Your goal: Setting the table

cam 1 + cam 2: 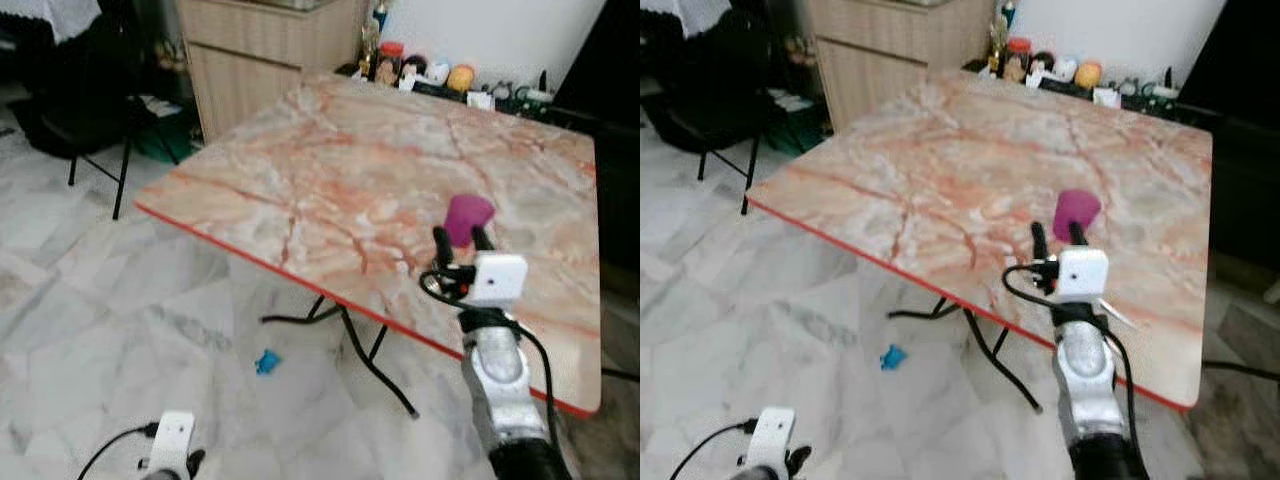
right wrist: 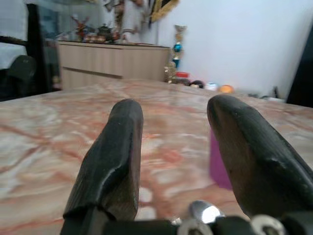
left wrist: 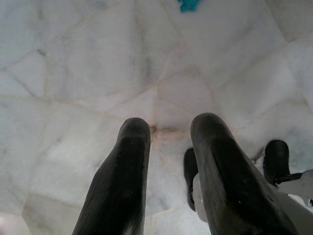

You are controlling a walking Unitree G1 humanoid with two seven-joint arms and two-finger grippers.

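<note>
A purple cup [image 1: 468, 215] stands on the marble table [image 1: 340, 180], towards its right side. My right gripper [image 1: 462, 243] hovers over the table just on the near side of the cup, fingers open and pointing at it, with nothing between them. In the right wrist view the cup [image 2: 218, 166] shows partly behind the right finger [image 2: 249, 152], so it lies slightly off the gripper's centre line. My left gripper [image 3: 172, 128] hangs low over the floor, open and empty.
The table's red front edge [image 1: 300, 285] runs diagonally, with black folding legs [image 1: 352, 340] beneath. Small jars and figurines [image 1: 430, 72] line its far edge. A wooden cabinet [image 1: 260, 60] and a black chair [image 1: 90, 110] stand at the back left. A blue scrap [image 1: 266, 361] lies on the marble floor.
</note>
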